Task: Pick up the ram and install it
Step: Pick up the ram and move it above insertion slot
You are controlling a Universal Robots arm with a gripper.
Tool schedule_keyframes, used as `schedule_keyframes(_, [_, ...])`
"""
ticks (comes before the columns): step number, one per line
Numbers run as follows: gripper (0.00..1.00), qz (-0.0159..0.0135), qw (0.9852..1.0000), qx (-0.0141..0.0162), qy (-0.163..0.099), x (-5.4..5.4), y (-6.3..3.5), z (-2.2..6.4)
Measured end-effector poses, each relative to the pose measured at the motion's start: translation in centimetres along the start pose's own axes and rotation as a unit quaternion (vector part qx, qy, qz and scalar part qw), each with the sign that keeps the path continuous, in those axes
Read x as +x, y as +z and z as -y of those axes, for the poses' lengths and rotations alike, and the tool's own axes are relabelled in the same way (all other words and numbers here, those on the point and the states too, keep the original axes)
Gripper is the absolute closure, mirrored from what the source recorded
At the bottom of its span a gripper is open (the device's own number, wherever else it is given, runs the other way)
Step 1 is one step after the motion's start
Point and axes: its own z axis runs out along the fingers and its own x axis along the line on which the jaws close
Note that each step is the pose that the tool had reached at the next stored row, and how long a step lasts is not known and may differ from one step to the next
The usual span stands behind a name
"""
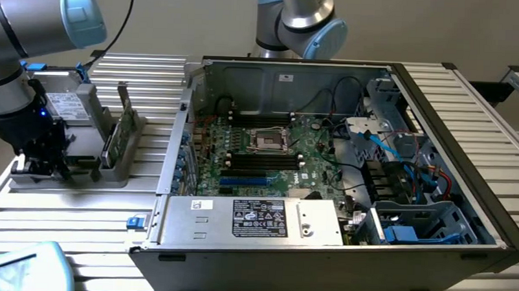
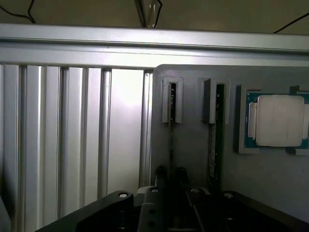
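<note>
Nearest the wrist camera sits the black hand (image 2: 170, 175). Its two dark fingers (image 2: 159, 175) stand apart on either side of the ram (image 2: 171, 145), a long, thin circuit-board stick seen edge-on. A sliver of gap appears on each side, so the hand reads as open around the stick, not clamped on it. The ram stands on edge in a flat grey fixture plate (image 2: 193, 154), its far end seated in a grey slotted bracket (image 2: 172, 99). A second, similar stick (image 2: 215, 145) stands just beside it, and a square silver processor chip (image 2: 280, 120) lies beyond that. The ribbed aluminium bench (image 2: 63, 140) borders the plate.

Exterior view: the grey, blue-capped arm (image 1: 22, 21) holds the hand (image 1: 41, 165) low over the fixture plate (image 1: 85, 149) at the exterior view's left. Beside the plate is the open black computer case (image 1: 324, 274), whose green motherboard (image 1: 281, 153) carries long black memory slots (image 1: 263, 160).

Judged step: grasping for pick-up, with installation not begun. The grasp calls for pads meeting the board's flat faces squarely. Finger-to-stick alignment is read from the wrist view, the destination slots from the exterior view.
</note>
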Motion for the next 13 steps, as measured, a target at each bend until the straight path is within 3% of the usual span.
schedule_keyframes(2, [0.86,0.0,1.0,0.0,0.0,0.0,0.0,0.0])
schedule_keyframes(13, [0.86,0.0,1.0,0.0,0.0,0.0,0.01,0.0])
